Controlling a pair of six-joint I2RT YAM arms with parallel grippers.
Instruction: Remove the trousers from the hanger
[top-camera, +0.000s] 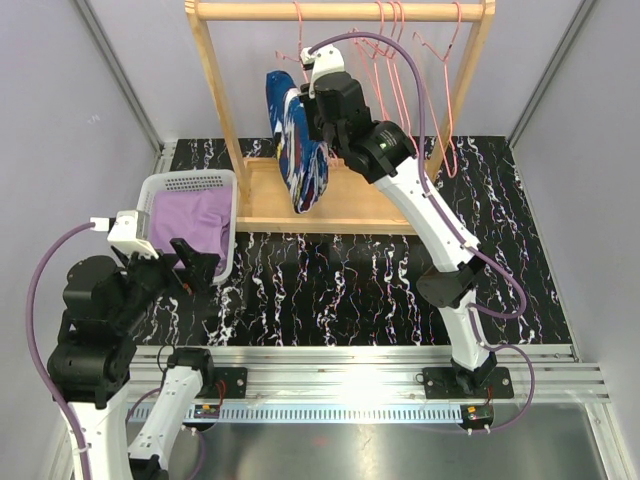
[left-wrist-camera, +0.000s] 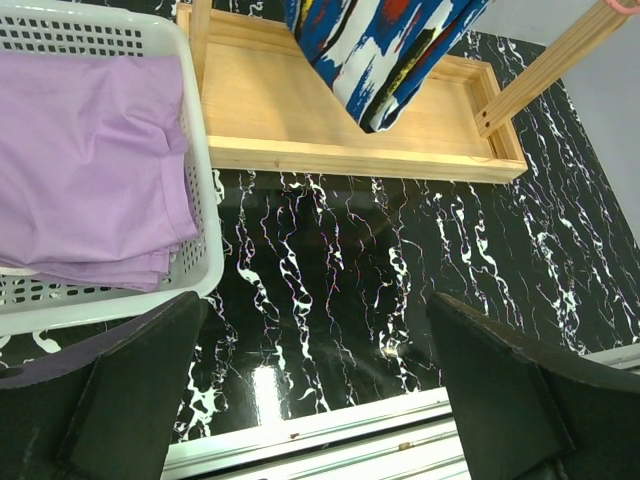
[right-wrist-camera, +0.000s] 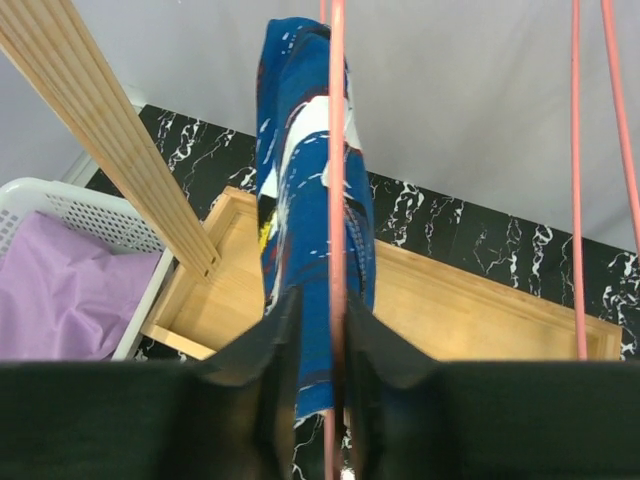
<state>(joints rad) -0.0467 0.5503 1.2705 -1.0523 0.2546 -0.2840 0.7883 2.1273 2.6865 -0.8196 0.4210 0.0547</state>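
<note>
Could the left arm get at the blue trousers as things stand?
Probably, at the hem of the blue trousers: the open left hand faces it across the table, nothing between. Higher up the right hand pinches them at the hanger.

Wooden rack (top-camera: 340, 11) at back centre w/ flat tray base (top-camera: 360, 205). White mesh basket (top-camera: 192, 181) just left of base. Black marble-look table (top-camera: 350, 285) under both. Metal rail (top-camera: 340, 378) along near edge. Grey walls (top-camera: 60, 110) all round.

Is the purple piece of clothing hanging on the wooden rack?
No, the purple trousers lie inside the white basket, beside the wooden rack.
</note>
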